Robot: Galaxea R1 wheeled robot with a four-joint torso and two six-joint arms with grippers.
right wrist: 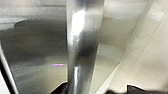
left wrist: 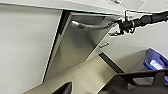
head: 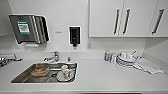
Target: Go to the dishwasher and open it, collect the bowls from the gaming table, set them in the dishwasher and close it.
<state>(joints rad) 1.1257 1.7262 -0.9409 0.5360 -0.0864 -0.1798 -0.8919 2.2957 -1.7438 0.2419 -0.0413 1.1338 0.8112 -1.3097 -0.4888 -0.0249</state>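
- The right claw (left wrist: 119,27) shows in the left wrist view at the end of its dark arm, right at the dishwasher's bar handle (left wrist: 88,26), near the handle's far end. Whether it is spread or pinching the bar cannot be told.
- In the right wrist view the bar handle (right wrist: 83,45) runs large and bright just ahead of that claw, with the brushed steel front of the dishwasher (right wrist: 32,50) directly behind it.
- The dishwasher (left wrist: 75,50) sits under the white tabletop (left wrist: 75,6); its door is tilted out from the top, with a dark gap along one side edge.
- Beside the door, a white cabinet front (left wrist: 22,42) lies on one side; on the other, a white drawer with a small handle (left wrist: 103,45) is just beyond the claw.
- Below the claw lies open pale floor (left wrist: 85,75); a blue bin (left wrist: 155,62) stands well apart.
- The left claw's dark parts (left wrist: 140,81) appear at the frame edge; its state cannot be told.
- From the head view: tabletop (head: 105,75), sink (head: 25,75) holding dishes, stacked plates (head: 126,60).
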